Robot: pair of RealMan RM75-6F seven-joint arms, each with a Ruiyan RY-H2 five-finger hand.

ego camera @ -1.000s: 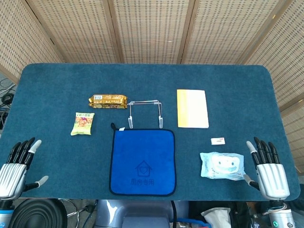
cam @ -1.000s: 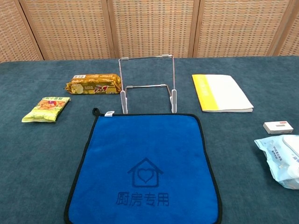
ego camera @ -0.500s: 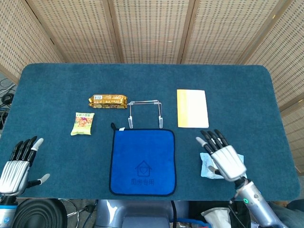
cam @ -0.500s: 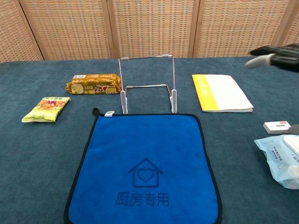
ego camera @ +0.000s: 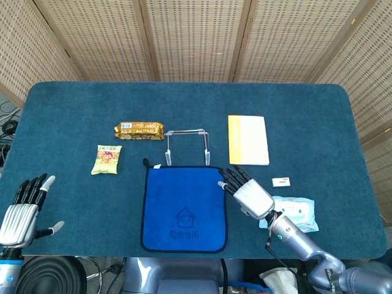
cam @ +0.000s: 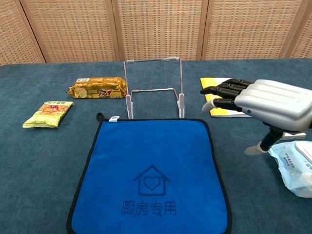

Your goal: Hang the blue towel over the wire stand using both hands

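right hand (cam: 273, 102) covers part of yellow booklet (cam: 217, 83) in chest view; wipes pack (cam: 297, 168) and blue towel (cam: 151, 180) cut by frame edges; left hand (ego camera: 21, 211) clipped at head-view corner.

Free room and obstacles. The blue towel (ego camera: 184, 209) lies flat, its far edge just beside the feet of the wire stand (ego camera: 187, 146), which stands upright. Left of the towel, bare table (ego camera: 73, 202) separates it from the green snack bag (ego camera: 107, 159) and gold packet (ego camera: 139, 130). Right of the towel, the right hand (ego camera: 249, 193), fingers spread, hovers near the towel's far right corner; the yellow booklet (ego camera: 248, 139), small white box (ego camera: 281, 182) and wipes pack (ego camera: 297, 212) crowd that side. The left hand (ego camera: 22, 212) is open at the table's near left edge.
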